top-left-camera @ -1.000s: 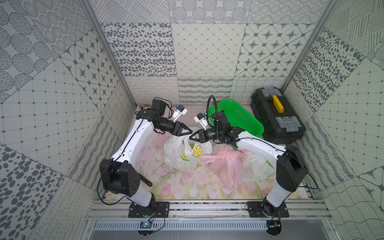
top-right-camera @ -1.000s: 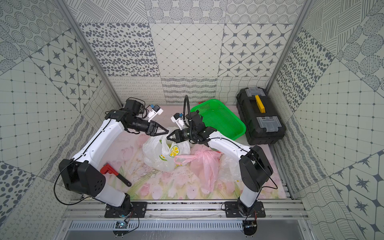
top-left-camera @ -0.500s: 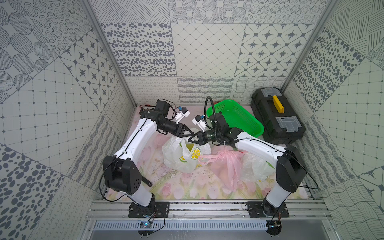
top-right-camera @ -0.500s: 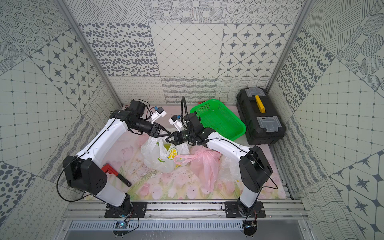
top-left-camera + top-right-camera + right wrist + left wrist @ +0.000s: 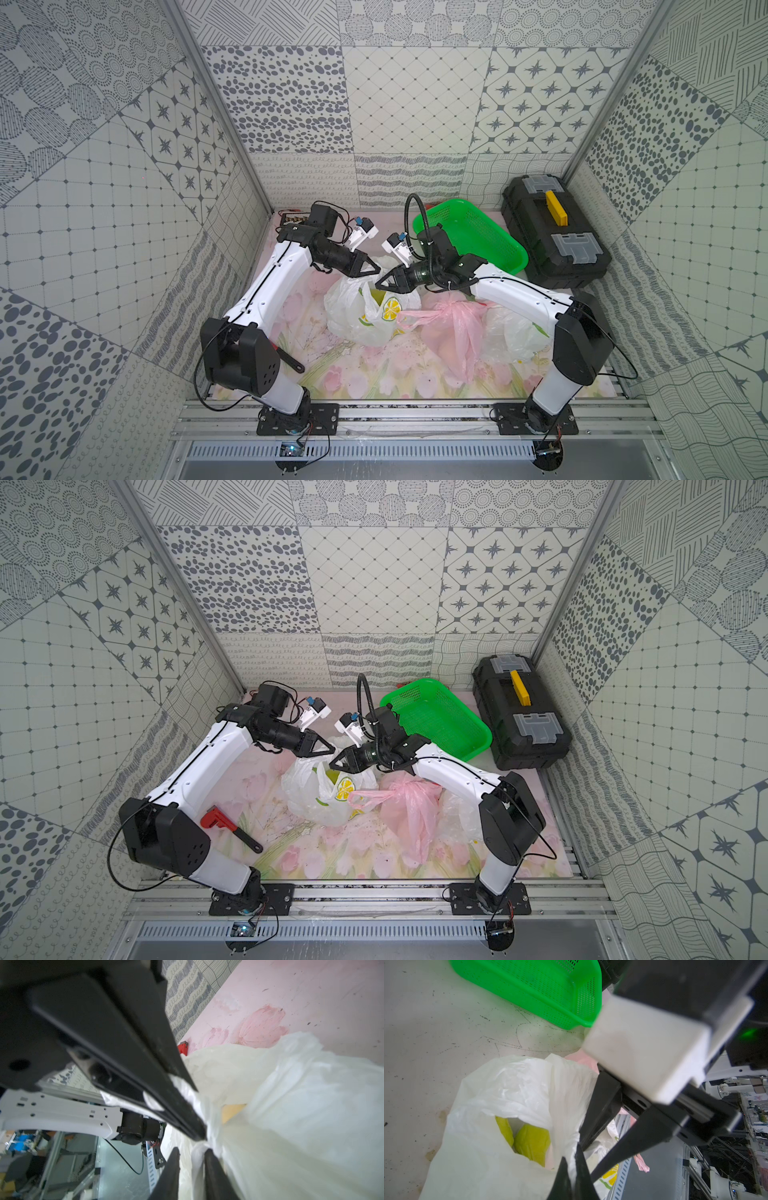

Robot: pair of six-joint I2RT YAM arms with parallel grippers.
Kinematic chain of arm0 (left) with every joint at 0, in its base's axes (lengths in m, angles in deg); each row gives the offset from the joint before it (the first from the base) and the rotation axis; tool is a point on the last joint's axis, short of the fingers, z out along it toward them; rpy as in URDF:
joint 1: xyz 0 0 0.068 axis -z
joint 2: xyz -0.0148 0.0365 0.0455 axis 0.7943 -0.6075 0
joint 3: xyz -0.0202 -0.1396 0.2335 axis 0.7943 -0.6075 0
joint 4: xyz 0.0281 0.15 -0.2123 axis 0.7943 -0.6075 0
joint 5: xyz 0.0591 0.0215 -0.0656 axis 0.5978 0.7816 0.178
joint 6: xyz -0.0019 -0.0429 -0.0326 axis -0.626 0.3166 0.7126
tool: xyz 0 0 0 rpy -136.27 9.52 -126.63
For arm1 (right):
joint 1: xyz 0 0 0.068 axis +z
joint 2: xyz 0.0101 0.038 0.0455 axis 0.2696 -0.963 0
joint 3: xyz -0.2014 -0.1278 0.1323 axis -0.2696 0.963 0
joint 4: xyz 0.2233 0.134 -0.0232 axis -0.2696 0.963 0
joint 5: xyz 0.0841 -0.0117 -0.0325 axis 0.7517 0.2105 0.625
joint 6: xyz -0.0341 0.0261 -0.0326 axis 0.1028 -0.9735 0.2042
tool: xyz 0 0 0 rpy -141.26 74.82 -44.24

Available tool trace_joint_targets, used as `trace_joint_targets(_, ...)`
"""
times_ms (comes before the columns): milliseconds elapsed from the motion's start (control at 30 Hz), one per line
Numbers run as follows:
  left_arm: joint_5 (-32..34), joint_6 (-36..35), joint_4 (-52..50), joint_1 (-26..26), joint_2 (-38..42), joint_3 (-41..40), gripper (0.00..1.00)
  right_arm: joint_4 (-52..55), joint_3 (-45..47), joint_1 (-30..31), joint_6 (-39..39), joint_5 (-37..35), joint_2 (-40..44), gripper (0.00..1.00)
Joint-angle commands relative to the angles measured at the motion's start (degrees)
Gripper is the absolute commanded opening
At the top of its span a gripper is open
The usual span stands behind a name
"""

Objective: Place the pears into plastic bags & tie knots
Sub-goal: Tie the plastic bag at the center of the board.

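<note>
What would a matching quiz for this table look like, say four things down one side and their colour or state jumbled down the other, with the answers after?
Things:
1. basket
2. toolbox
3. wrench
4. lemon-print bag

Colour or state:
A. red with a black handle
B. pinched in the shut left gripper, green pears inside
C. green mesh, no fruit showing inside
D. black, lid shut, yellow handle on top

Pairs: 1-C, 2-D, 3-A, 4-B
</note>
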Motion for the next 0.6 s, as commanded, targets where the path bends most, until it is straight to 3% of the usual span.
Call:
trace_joint_targets(0,-0.72,-2.72,3.6,-0.22,2.08,-0.35,0.0,4.88,-2.7,-0.7,8.01,1.01,4.54,0.37)
trace_joint_targets(133,-1.81,-5.11,3.53,0.26,3.04,-1.12,0.0,8.4,-5.09,-3.56,10.84,-2.98,6.86,0.41)
trace_joint_targets(300,-3.8,-7.66,4.55,1.05,4.72,-1.9,0.0,20.2,-11.88,-1.44,26.32,-13.3,4.88,0.6)
trace_joint_targets(433,-4.29,-8.74,4.23,1.69,5.04,-1.66,0.0,24.47,-16.4,-0.13,31.71,-16.04,1.1,0.65)
trace_joint_targets(567,-4.58,-9.44,3.32,2.22,4.89,-1.22,0.0,25.15,-20.28,-0.18,32.14,-13.7,-2.64,0.65)
